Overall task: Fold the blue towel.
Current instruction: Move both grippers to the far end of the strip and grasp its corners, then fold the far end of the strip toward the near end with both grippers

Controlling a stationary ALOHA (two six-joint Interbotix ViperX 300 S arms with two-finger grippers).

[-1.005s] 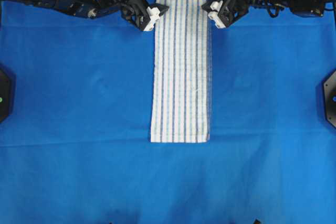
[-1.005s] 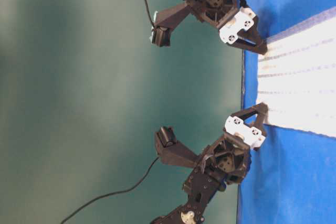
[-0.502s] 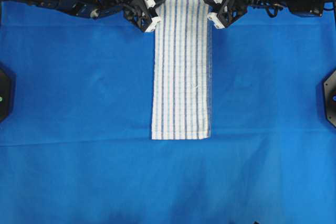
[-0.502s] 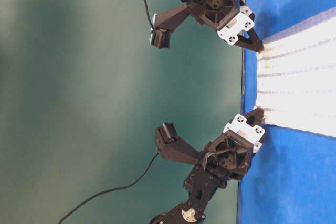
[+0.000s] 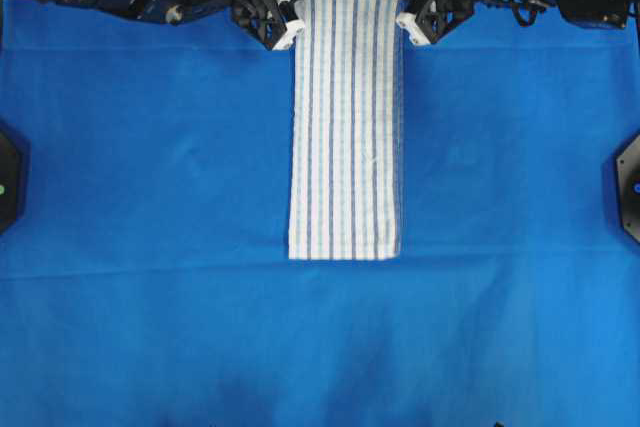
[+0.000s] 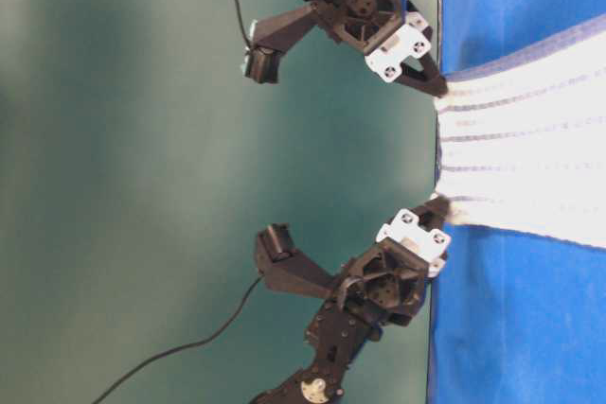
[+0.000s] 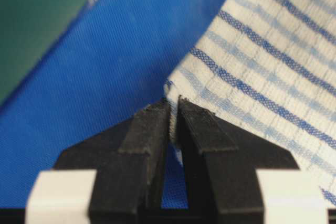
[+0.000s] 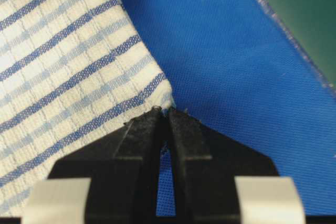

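Left gripper point(image 7: 170, 109): black jaws pressed together on one far corner of the blue towel point(image 5: 345, 117), a sliver of cloth edge showing between the tips in the left wrist view. Right gripper point(image 8: 167, 114): likewise closed, pinching the opposite far corner, the corner's hem caught just at the tips. Both grippers sit at the top of the overhead view, left gripper point(image 5: 292, 22) and right gripper point(image 5: 405, 22), one at each side of the towel's short far edge. Blue towel: white woven cloth, thin light-blue and dark-blue stripes; a long narrow strip lying on the plain blue table covering point(image 5: 150, 197). In the table-level view the gripped end appears raised slightly, sagging between the two corners; the remainder lies flat. Long axis: runs top to bottom of the overhead view, stripes parallel to it; the free short edge lies toward the bottom of that view, well apart from the grippers. Handling, as judged: light, soft, no stiffness; it drapes and will trail rather than hold a shape, and a corner pinch this shallow could slip if pulled sharply. Best holds are the corners, both at once, kept level so the fold lands square.
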